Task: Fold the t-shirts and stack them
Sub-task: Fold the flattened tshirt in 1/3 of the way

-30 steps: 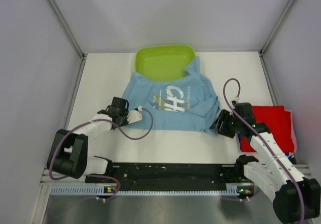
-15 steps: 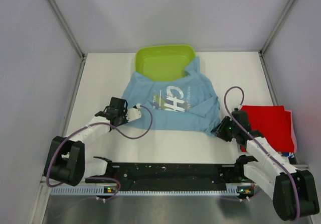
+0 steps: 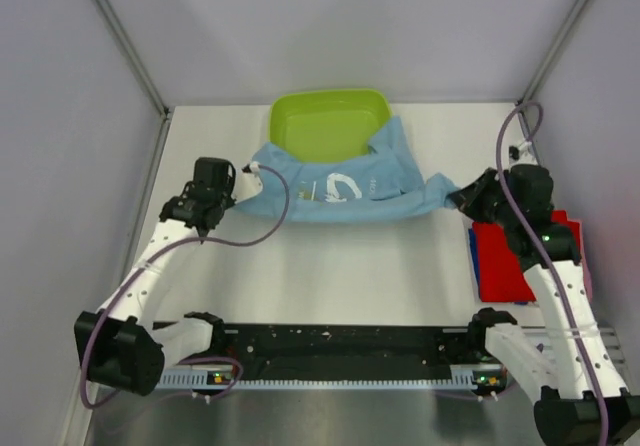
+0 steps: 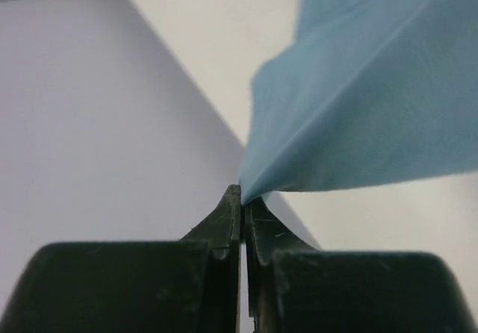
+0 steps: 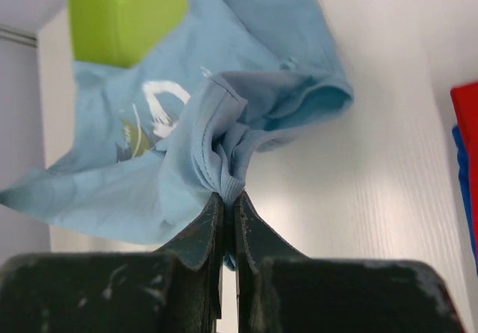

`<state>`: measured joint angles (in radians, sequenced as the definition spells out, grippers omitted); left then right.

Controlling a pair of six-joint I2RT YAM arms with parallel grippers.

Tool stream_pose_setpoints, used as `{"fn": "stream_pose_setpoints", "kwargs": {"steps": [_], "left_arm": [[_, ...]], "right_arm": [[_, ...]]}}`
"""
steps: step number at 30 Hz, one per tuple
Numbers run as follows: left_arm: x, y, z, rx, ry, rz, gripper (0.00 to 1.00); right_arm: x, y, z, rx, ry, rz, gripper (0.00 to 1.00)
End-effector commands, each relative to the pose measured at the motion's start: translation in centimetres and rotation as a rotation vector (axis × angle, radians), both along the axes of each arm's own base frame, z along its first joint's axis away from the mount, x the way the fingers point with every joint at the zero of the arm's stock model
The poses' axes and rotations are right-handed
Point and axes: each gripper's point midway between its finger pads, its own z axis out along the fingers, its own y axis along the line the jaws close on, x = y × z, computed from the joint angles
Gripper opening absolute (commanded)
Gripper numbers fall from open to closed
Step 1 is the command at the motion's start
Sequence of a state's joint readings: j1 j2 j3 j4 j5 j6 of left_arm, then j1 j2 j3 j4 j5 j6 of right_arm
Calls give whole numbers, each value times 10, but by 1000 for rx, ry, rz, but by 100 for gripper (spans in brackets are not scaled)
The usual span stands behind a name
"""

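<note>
Blue tee (image 3: 345, 191): a second ago flat on the table (image 3: 330, 286); now raised, stretched between left gripper (image 3: 243, 172) and right gripper (image 3: 456, 194), each newly clamped on a near corner, far edge touching basin (image 3: 320, 126). We judge the fold not yet begun.

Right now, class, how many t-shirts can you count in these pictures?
3: the light blue tee stretched across mid-table; the folded red tee and darker blue tee stacked together at the right edge. Others may be hidden in that stack.
</note>
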<state>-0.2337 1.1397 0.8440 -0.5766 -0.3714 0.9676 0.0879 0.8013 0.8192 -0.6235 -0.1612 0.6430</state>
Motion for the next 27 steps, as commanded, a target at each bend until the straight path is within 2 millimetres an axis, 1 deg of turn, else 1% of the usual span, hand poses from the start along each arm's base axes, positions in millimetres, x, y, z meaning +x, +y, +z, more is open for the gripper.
{"fn": "stream_pose_setpoints", "kwargs": {"steps": [1, 6, 7, 8, 11, 13, 14, 15, 16, 19, 21, 24, 27], "left_arm": [[-1, 28, 103, 57, -178, 117, 0], [-1, 38, 206, 68, -386, 151, 0], [-3, 39, 227, 72, -431, 154, 0], [-5, 41, 246, 76, -476, 157, 0], [-17, 48, 294, 95, -587, 174, 0], [-28, 54, 318, 106, -639, 188, 0], [-34, 56, 326, 111, -657, 192, 0], [-41, 58, 335, 118, -679, 199, 0], [-47, 61, 340, 128, -692, 206, 0], [-60, 66, 349, 147, -717, 217, 0], [-64, 68, 352, 152, -726, 222, 0], [-59, 66, 349, 153, -718, 213, 0], [-42, 60, 334, 148, -689, 192, 0]], "right_arm": [[1, -5, 76, -49, -127, 50, 0], [2, 1, 158, -60, -278, 104, 0], [1, 2, 172, -59, -304, 114, 0], [-1, 3, 190, -59, -343, 122, 0], [-14, 8, 240, -53, -449, 154, 0], [-25, 10, 263, -59, -495, 177, 0], [-32, 11, 271, -63, -508, 191, 0], [-38, 13, 276, -63, -512, 203, 0], [-44, 15, 279, -58, -514, 221, 0], [-54, 23, 276, -23, -495, 263, 0], [-58, 26, 274, -10, -492, 278, 0], [-51, 26, 269, -16, -475, 283, 0], [-29, 28, 257, -22, -432, 298, 0]]}}
